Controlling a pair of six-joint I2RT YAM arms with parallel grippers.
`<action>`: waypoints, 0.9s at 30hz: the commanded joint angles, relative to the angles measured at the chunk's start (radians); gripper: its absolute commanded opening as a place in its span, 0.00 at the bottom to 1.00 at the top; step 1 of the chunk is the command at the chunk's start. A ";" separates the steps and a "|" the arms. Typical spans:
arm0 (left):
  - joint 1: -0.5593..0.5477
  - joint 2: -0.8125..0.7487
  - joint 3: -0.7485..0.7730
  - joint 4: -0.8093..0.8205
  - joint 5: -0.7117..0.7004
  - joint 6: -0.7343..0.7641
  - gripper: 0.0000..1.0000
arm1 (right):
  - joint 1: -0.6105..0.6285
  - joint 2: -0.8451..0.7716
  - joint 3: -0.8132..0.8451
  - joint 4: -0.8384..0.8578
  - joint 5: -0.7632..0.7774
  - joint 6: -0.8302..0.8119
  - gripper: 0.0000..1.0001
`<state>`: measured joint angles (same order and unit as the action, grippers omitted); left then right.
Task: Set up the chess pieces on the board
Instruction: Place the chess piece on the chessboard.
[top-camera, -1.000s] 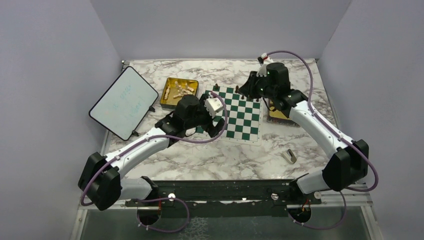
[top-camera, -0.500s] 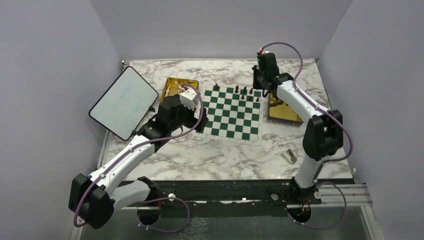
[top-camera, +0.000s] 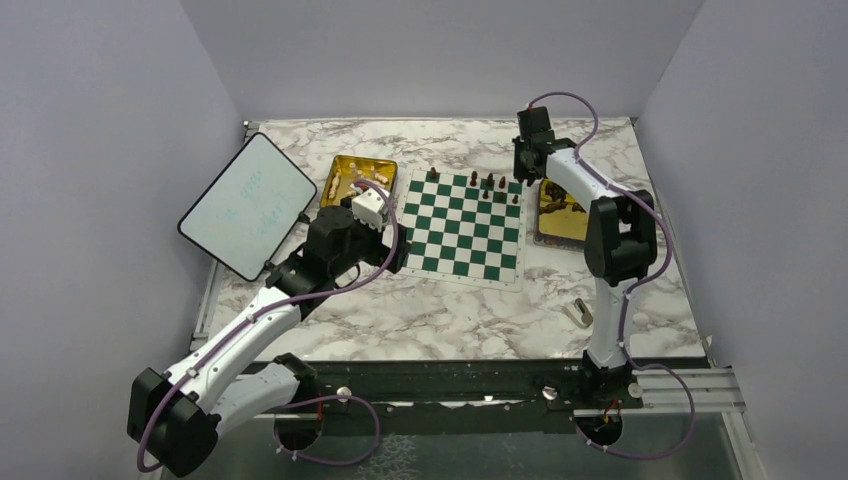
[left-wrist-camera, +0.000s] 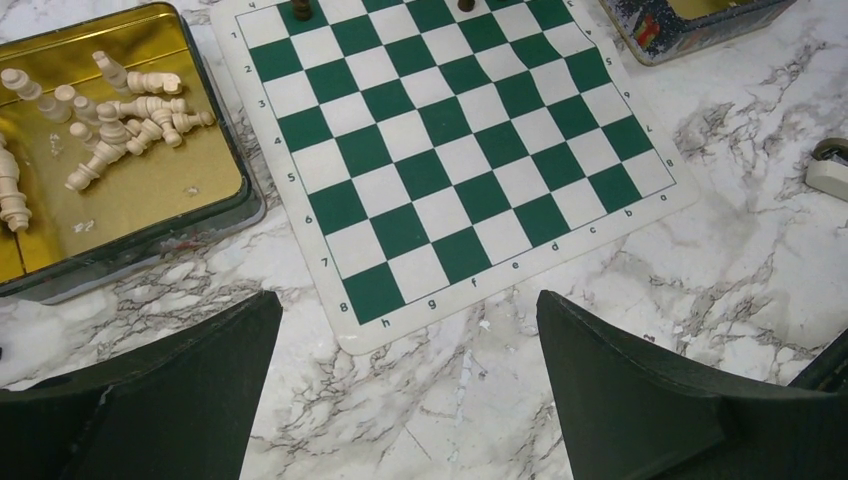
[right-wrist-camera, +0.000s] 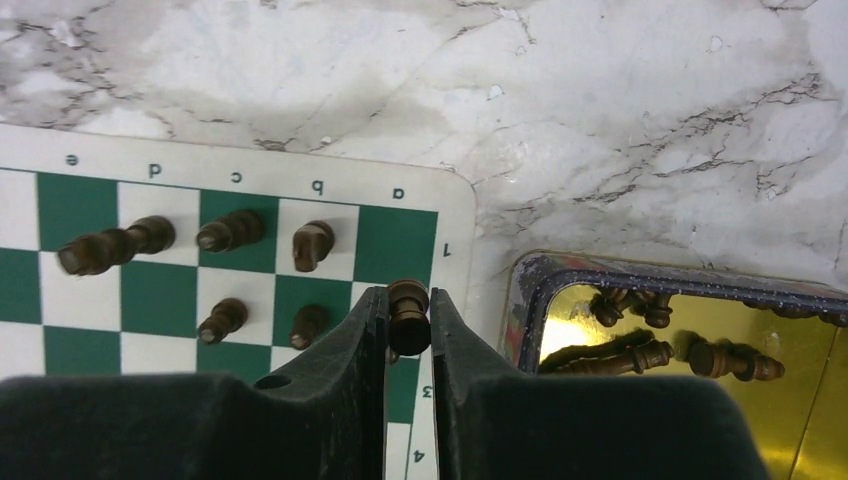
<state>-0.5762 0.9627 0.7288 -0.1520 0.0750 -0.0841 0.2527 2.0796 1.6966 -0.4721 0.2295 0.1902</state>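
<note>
The green and white board (top-camera: 465, 225) lies mid-table. Several dark chess pieces (right-wrist-camera: 230, 232) stand along its far edge, near the right corner. My right gripper (right-wrist-camera: 408, 300) is shut on one dark piece (right-wrist-camera: 408, 315), held just above the board's far right corner (top-camera: 524, 176). My left gripper (left-wrist-camera: 405, 330) hangs open and holds nothing over the marble, just off the board's near left corner (top-camera: 395, 250). Cream chess pieces (left-wrist-camera: 120, 110) lie in a gold tray (left-wrist-camera: 150, 200) left of the board. More dark pieces (right-wrist-camera: 650, 355) lie in the tray (top-camera: 560, 215) to its right.
A white tablet (top-camera: 248, 205) leans at the far left. A small grey-beige block (top-camera: 579, 312) lies on the marble near the right front. Grey walls close in the table on three sides.
My left arm has drawn back off the board toward the left and front, still open. My right arm has come down and shifted slightly right along the board's far edge, keeping its piece.
</note>
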 joint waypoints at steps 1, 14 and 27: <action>-0.010 -0.023 -0.008 0.024 -0.029 0.014 0.99 | -0.010 0.050 0.050 -0.032 -0.019 0.011 0.16; -0.013 -0.024 -0.011 0.023 -0.021 0.020 0.99 | -0.018 0.106 0.058 0.010 -0.035 0.014 0.16; -0.013 -0.029 -0.009 0.022 -0.022 0.021 0.99 | -0.018 0.144 0.076 0.024 -0.032 0.008 0.17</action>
<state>-0.5846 0.9535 0.7277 -0.1520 0.0658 -0.0689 0.2382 2.2002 1.7363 -0.4717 0.2047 0.1913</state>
